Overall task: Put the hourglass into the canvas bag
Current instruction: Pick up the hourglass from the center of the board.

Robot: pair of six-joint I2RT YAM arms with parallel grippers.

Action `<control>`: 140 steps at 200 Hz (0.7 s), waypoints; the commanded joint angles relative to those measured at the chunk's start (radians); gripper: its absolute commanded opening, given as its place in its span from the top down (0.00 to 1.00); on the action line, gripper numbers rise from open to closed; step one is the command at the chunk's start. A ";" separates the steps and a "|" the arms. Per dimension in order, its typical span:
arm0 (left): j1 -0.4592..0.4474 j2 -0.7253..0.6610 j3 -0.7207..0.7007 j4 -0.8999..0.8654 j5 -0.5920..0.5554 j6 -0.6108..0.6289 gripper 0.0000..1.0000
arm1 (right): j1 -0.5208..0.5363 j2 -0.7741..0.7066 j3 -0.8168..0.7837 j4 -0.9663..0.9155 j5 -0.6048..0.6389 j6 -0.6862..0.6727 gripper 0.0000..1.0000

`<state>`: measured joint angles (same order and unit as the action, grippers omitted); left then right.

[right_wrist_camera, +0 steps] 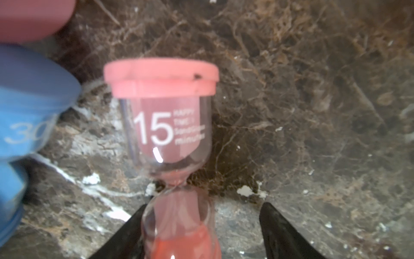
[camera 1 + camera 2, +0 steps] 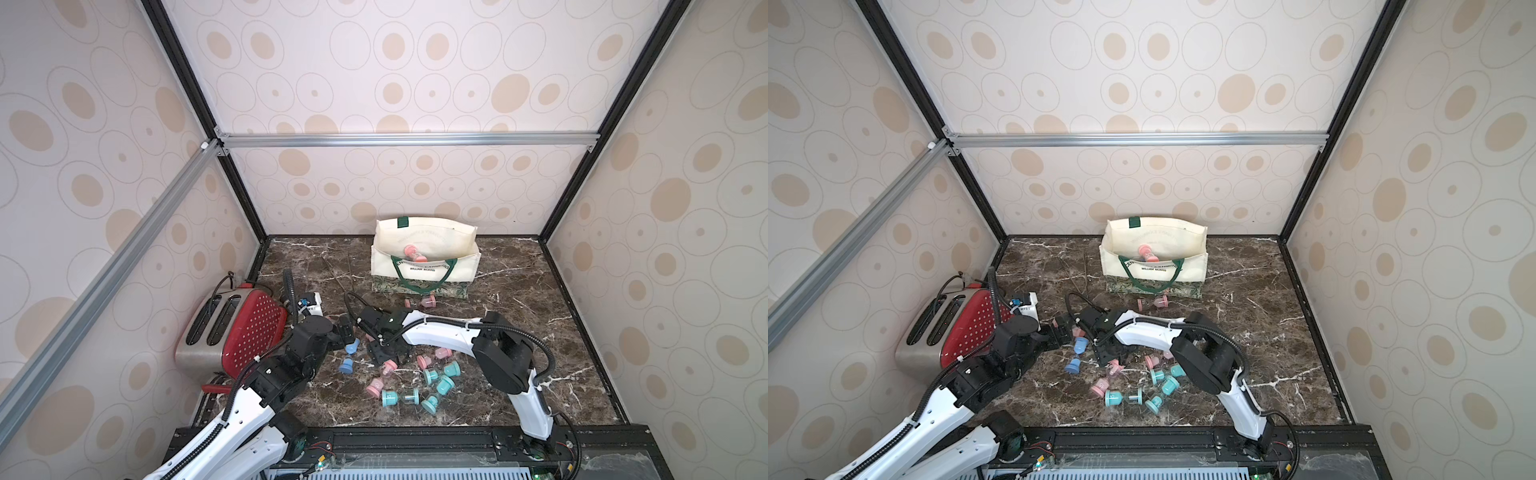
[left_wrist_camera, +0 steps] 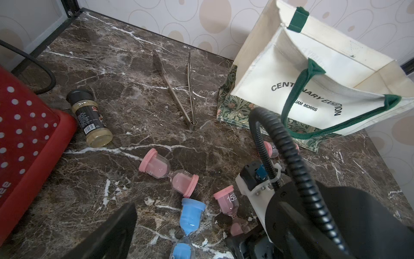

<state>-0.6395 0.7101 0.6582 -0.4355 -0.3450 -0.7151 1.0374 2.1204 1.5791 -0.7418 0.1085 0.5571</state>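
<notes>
Hourglass (image 1: 161,125), pink, marked 15, lies on marble tabletop (image 1: 313,112) btwn fingers of right gripper (image 1: 202,205): jaws apart, one finger (image 1: 125,233) touching a bulb, other w/ gap. Canvas bag (image 2: 386,266) well apart, by back wall (image 2: 415,187).

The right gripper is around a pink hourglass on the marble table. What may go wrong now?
1. The pink sand hourglass marked 15 lies off-centre in the right gripper: one finger is at its glass bulb, the other stands apart, so closing may roll it.
2. The blue hourglass lies close beside it and may get knocked.
3. The smooth glass might slip before reaching the cream canvas bag.
</notes>
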 commanded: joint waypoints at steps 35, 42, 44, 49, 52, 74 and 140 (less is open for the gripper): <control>0.001 0.011 0.021 0.026 0.011 -0.012 0.03 | -0.006 -0.027 -0.020 -0.026 -0.019 -0.038 0.39; 0.001 0.011 0.020 0.028 0.011 -0.012 0.03 | -0.007 -0.023 -0.019 -0.024 -0.018 -0.043 0.40; 0.001 0.011 0.019 0.029 0.012 -0.012 0.03 | -0.008 -0.023 -0.019 -0.024 -0.017 -0.045 0.40; 0.002 0.011 0.020 0.029 0.012 -0.012 0.02 | -0.008 -0.021 -0.018 -0.023 -0.016 -0.049 0.41; 0.001 0.012 0.020 0.029 0.012 -0.011 0.03 | -0.008 -0.020 -0.019 -0.023 -0.015 -0.051 0.41; 0.001 0.014 0.021 0.029 0.014 -0.010 0.03 | -0.010 -0.023 -0.028 -0.009 -0.020 -0.051 0.46; 0.001 0.008 0.020 0.032 0.018 -0.012 0.03 | -0.013 -0.036 -0.041 0.024 -0.032 -0.077 0.58</control>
<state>-0.6395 0.7238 0.6582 -0.4206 -0.3290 -0.7151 1.0264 2.1113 1.5536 -0.7139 0.0822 0.4973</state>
